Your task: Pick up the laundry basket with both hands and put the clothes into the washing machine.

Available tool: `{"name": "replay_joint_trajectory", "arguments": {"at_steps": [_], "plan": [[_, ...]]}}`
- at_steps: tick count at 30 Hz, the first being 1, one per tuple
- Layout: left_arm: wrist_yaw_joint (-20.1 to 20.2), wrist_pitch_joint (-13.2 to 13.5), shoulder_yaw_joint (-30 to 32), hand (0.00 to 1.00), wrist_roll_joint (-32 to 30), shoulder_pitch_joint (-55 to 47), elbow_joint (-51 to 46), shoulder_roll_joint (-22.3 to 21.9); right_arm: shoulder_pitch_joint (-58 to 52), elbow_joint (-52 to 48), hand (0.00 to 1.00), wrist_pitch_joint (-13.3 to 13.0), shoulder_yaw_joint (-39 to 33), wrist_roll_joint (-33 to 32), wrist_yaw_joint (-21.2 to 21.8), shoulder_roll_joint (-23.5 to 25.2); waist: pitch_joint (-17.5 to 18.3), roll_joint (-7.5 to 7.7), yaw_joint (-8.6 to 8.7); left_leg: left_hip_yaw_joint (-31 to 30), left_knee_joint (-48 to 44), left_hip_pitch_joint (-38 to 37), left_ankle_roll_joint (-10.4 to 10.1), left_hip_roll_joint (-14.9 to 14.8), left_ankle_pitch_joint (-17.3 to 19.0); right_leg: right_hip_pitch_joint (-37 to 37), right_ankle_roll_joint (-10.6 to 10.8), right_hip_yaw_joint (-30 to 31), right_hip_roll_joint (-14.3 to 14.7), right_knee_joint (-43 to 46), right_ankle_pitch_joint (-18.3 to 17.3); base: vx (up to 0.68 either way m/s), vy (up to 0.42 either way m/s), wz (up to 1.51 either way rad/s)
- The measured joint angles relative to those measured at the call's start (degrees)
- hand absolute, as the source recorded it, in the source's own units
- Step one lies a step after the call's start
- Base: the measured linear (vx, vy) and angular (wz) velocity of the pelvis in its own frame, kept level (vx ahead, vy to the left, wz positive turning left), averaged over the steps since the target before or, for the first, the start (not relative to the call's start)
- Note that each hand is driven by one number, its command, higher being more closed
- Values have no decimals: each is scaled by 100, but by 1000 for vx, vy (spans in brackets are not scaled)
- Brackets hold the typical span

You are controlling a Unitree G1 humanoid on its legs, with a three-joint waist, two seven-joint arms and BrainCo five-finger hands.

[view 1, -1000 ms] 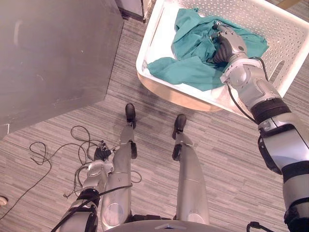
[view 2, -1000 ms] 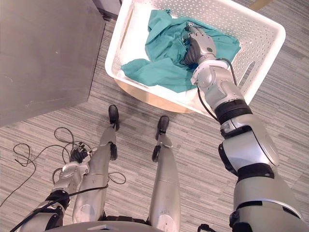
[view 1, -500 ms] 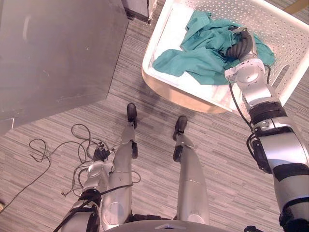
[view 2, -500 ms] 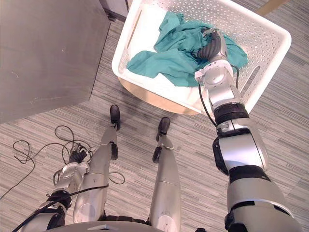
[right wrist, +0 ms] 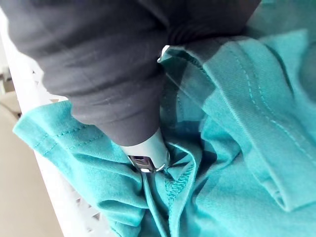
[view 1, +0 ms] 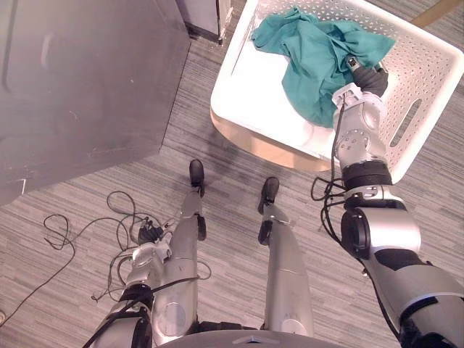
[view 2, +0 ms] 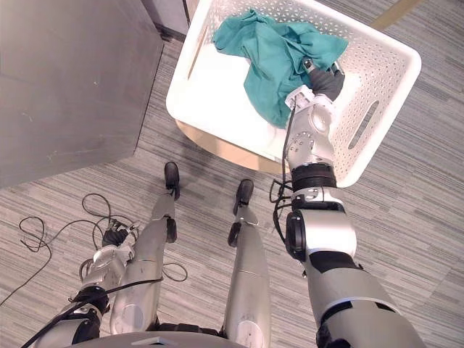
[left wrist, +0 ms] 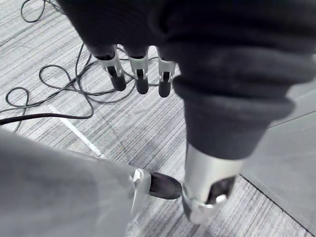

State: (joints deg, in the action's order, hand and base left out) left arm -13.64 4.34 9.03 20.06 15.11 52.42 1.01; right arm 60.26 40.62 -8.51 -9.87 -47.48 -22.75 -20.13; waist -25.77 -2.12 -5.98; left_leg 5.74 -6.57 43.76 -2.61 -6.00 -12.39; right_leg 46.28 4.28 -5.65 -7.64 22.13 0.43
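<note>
The white laundry basket [view 1: 225, 69] sits in the upper right of the head views, resting on a tan, round-edged chair seat [view 1: 268, 148] whose rim peeks out beneath the basket's near side. Inside it lies the teal garment [view 1: 319, 43], bunched toward the far half of the basket and falling in a loose fold toward the middle; the near-left part of the basket floor is bare white.

My right arm reaches up from the lower right of the frame and over the basket's near wall. My right robot hand [view 1: 371, 78] is inside the basket, pushed into the right edge of the teal garment, with only its dark ribbed cover clear of the cloth. In the right wrist view the fabric lies in folds and seams tight around the hand, with the perforated white basket wall just beside it. I cannot tell whether this hand is closed on the cloth.

My left robot hand [view 1: 150, 234] hangs low in the lower left of the frame, well apart from the basket. Its fingers [left wrist: 140, 81] hang loosely extended over the striped grey floor [view 1: 232, 174], holding nothing.

The large dark grey washing machine fills the upper left, near the basket's left side.
</note>
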Motion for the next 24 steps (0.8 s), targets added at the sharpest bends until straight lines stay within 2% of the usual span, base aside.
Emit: {"name": "replay_joint_trajectory", "arguments": {"at_steps": [3, 9, 14, 16, 19, 24], "plan": [[-7, -21, -1, 0, 3, 0, -4, -56, -169, -663, 100, -161, 14, -454, -102, 365, 0, 0, -1, -4, -30, -232, -7, -6, 43, -258, -3, -7, 4, -29, -4, -4, -51, 0], [-64, -130, -19, 0, -1, -18, -9, -157, -448, -1990, 100, -616, 31, -644, -178, 883, 1, -1, 11, -6, -25, -707, -42, 3, 140, -761, 1, -45, -15, -42, -82, -4, -50, 4], [-59, -217, -203, 0, -20, -186, -12, -214, -1040, -3002, 100, -1002, 82, -720, -192, 1279, 13, 10, 44, -92, 53, -1503, -89, 104, 215, -1462, 12, -142, -150, 233, -412, 11, -62, 16], [-55, -261, -254, 0, -78, -272, -16, -216, -1204, -3185, 100, -1052, 167, -738, -194, 1355, 22, 8, 69, -101, 167, -1744, -96, 155, 203, -1617, 30, -158, -210, 297, -517, 7, -58, 12], [-52, -340, -254, 0, -255, -489, -7, -206, -1723, -3546, 100, -1089, 274, -741, -200, 1513, 202, 19, 139, -123, 376, -2101, -114, 191, 171, -1898, 33, -239, -259, 322, -626, 51, -39, 12], [-36, -528, -253, 0, -745, -956, 122, -290, -2912, -4069, 100, -1106, 295, -734, -175, 1871, 911, 27, 205, -147, 818, -2839, -141, 254, 148, -2562, 89, -387, -324, 181, -789, 126, -44, 8]]}}
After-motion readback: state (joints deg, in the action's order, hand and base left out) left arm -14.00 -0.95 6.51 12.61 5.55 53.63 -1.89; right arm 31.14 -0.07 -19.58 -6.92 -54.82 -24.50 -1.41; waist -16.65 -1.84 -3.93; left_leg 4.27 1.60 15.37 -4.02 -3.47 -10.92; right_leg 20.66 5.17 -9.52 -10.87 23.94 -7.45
